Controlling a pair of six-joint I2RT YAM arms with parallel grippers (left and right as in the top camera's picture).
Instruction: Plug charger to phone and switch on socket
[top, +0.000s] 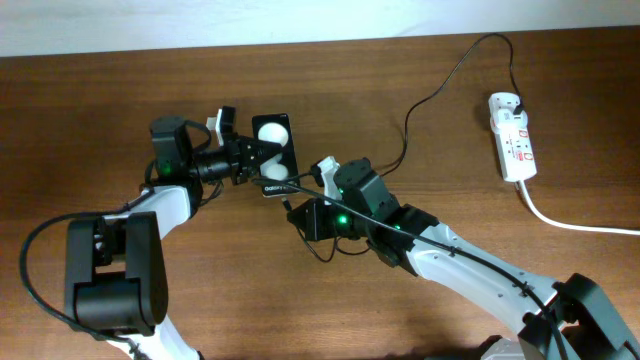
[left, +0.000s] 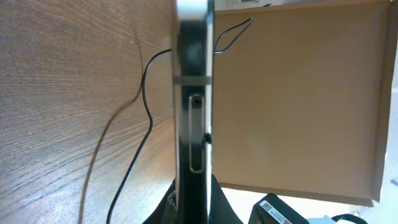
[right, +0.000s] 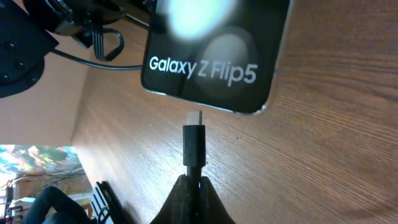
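Note:
The phone (top: 273, 150) is black with two white round spots and is held up above the table. My left gripper (top: 248, 160) is shut on it from the left. In the left wrist view its thin edge (left: 194, 118) rises between my fingers (left: 193, 208). My right gripper (right: 194, 190) is shut on the charger plug (right: 194, 144). The plug's metal tip sits just short of the phone's lower edge (right: 214, 59), which reads "Galaxy Z Flip5". In the overhead view the right gripper (top: 298, 208) is just below the phone. The black charger cable (top: 420, 105) runs to the white socket (top: 511, 135) at the right.
The socket's thick white cord (top: 570, 222) trails off to the right edge. The table's far edge meets a pale wall (top: 300, 20). A brown board (left: 292, 93) fills the right of the left wrist view. Slack black cable (left: 144, 106) lies on the wood.

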